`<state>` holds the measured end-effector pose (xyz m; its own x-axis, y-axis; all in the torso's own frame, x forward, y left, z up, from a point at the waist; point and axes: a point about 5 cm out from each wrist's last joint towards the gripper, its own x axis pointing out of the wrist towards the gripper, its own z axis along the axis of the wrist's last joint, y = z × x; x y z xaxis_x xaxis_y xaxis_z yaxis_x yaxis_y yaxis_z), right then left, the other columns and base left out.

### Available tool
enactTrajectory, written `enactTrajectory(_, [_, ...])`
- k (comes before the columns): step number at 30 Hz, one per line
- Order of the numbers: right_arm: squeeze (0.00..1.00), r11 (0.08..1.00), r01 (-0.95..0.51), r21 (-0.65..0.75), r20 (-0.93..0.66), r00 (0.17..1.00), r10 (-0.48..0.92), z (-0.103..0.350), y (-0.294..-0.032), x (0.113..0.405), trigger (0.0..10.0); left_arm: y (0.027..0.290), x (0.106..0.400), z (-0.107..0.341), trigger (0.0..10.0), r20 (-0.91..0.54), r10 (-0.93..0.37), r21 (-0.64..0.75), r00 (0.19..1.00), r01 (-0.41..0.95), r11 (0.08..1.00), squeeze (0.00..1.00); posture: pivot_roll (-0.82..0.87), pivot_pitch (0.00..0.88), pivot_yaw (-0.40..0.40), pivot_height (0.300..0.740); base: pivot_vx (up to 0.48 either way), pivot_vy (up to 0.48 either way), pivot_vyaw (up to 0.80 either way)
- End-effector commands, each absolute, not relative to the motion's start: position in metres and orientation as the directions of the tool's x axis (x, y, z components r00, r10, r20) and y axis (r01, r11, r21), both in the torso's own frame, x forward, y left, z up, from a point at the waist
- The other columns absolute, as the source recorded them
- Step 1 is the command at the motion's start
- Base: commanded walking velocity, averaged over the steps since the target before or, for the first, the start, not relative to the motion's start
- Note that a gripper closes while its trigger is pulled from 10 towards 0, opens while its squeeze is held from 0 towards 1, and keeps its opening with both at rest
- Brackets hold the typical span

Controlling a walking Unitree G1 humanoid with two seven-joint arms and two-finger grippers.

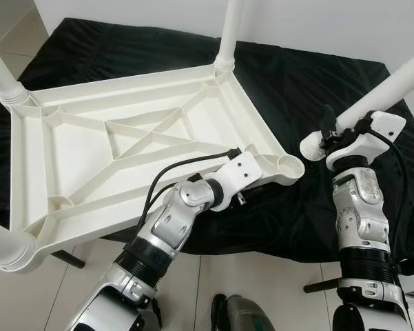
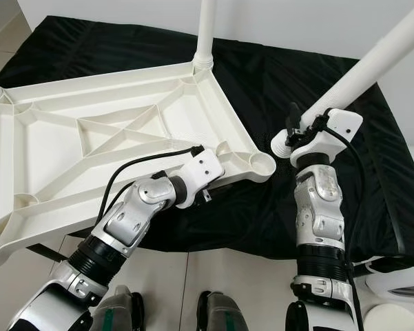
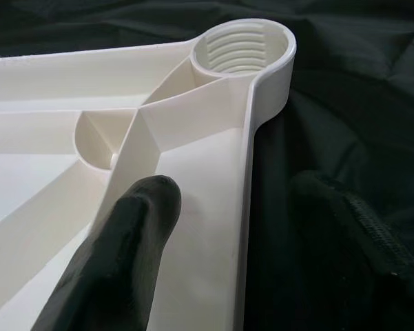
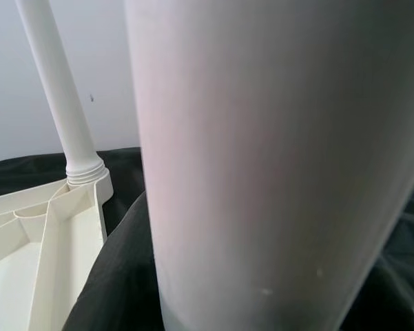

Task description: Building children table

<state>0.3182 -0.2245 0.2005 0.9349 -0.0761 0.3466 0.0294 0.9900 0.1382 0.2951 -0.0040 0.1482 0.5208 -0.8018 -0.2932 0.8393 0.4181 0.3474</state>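
right gripper [image 2: 297, 132] – we've clamped the loose leg [image 2: 372, 58] | left gripper [image 3: 237, 207] – fingers spread astride tabletop [image 1: 89, 148] rim by the empty socket [image 3: 242, 45]

The tabletop [image 1: 124, 145] lies upside down on the cloth [image 1: 310, 89], ribs facing up, to the robot's left and centre. Three legs stand in its corners: the far leg [image 1: 229, 31], the left leg [image 1: 1, 72] and the near-left leg [image 1: 3, 248]. The empty socket [image 1: 290, 167] is the near-right corner. The left claw [image 3: 224, 227] straddles the tabletop rim just before that socket. The loose leg [image 1: 389, 86] sits tilted in the right claw [image 1: 325, 134], its lower end just right of the socket.
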Motion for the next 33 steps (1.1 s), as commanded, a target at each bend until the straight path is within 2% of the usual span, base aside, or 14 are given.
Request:
enactTrajectory(1, [0.0, 0.989, 0.042, 0.141, 0.354, 0.931, -0.09, 0.203, -0.229, 0.315, 10.0, 0.001, 0.294, 0.128, 9.7, -0.404, -0.757, 0.334, 0.514, 0.853, 0.401, 0.0, 0.0, 0.09, -0.045, 0.74, 0.0, 0.0, 0.0])
enactTrajectory(4, [0.0, 0.989, 0.044, 0.14, 0.354, 0.931, -0.092, 0.203, -0.229, 0.315, 10.0, 0.001, 0.294, 0.128, 9.7, -0.416, -0.753, 0.339, 0.51, 0.855, 0.392, 0.0, 0.0, 0.09, -0.045, 0.74, 0.0, 0.0, 0.0])
enactTrajectory(5, [0.0, 0.989, 0.045, 0.14, 0.355, 0.93, -0.093, 0.203, -0.229, 0.315, 10.0, 0.002, 0.295, 0.131, 8.3, -0.424, -0.751, 0.344, 0.506, 0.857, 0.384, 0.0, 0.0, 0.09, -0.043, 0.74, 0.0, 0.0, 0.0])
enactTrajectory(6, [0.0, 0.989, 0.046, 0.14, 0.356, 0.93, -0.094, 0.203, -0.229, 0.315, 10.0, 0.003, 0.296, 0.133, 8.8, -0.436, -0.747, 0.343, 0.503, 0.86, 0.379, 0.0, 0.0, 0.089, -0.042, 0.74, 0.0, 0.0, 0.0])
enactTrajectory(7, [0.0, 0.989, 0.047, 0.14, 0.356, 0.93, -0.094, 0.203, -0.229, 0.315, 10.0, 0.004, 0.296, 0.135, 8.8, -0.442, -0.744, 0.341, 0.501, 0.861, 0.377, 0.0, 0.0, 0.089, -0.042, 0.74, 0.0, 0.0, 0.0])
enactTrajectory(8, [0.0, 0.989, 0.047, 0.14, 0.357, 0.929, -0.095, 0.203, -0.229, 0.315, 10.0, 0.004, 0.296, 0.138, 9.6, -0.441, -0.748, 0.355, 0.497, 0.861, 0.363, 0.0, 0.0, 0.09, -0.042, 0.74, 0.0, 0.0, 0.0])
enactTrajectory(9, [0.0, 0.989, 0.048, 0.14, 0.357, 0.929, -0.095, 0.203, -0.229, 0.315, 10.0, 0.005, 0.296, 0.141, 10.0, -0.433, -0.756, 0.356, 0.492, 0.863, 0.357, 0.0, 0.0, 0.091, -0.041, 0.74, 0.0, 0.0, 0.0])
enactTrajectory(14, [0.0, 0.989, 0.051, 0.14, 0.355, 0.93, -0.098, 0.202, -0.229, 0.315, 10.0, 0.007, 0.295, 0.149, 10.0, -0.409, -0.77, 0.351, 0.489, 0.864, 0.362, 0.0, 0.0, 0.093, -0.041, 0.74, 0.0, 0.0, 0.0])
enactTrajectory(22, [0.0, 0.988, 0.049, 0.144, 0.348, 0.932, -0.097, 0.2, -0.227, 0.317, 10.0, -0.002, 0.283, 0.144, 10.0, -0.455, -0.783, 0.285, 0.424, 0.902, 0.323, 0.0, 0.01, 0.095, -0.042, 0.74, 0.0, 0.0, 0.0])
enactTrajectory(29, [0.0, 0.988, 0.048, 0.144, 0.348, 0.933, -0.096, 0.2, -0.227, 0.317, 10.0, -0.013, 0.282, 0.143, 10.0, -0.487, -0.767, 0.242, 0.418, 0.908, 0.341, 0.0, 0.01, 0.094, -0.041, 0.74, 0.0, 0.0, 0.0])
enactTrajectory(33, [0.0, 0.988, 0.05, 0.145, 0.347, 0.933, -0.098, 0.2, -0.227, 0.317, 10.0, -0.021, 0.283, 0.143, 10.0, -0.512, -0.743, 0.261, 0.431, 0.902, 0.344, 0.0, 0.01, 0.095, -0.04, 0.74, 0.0, 0.0, 0.0])
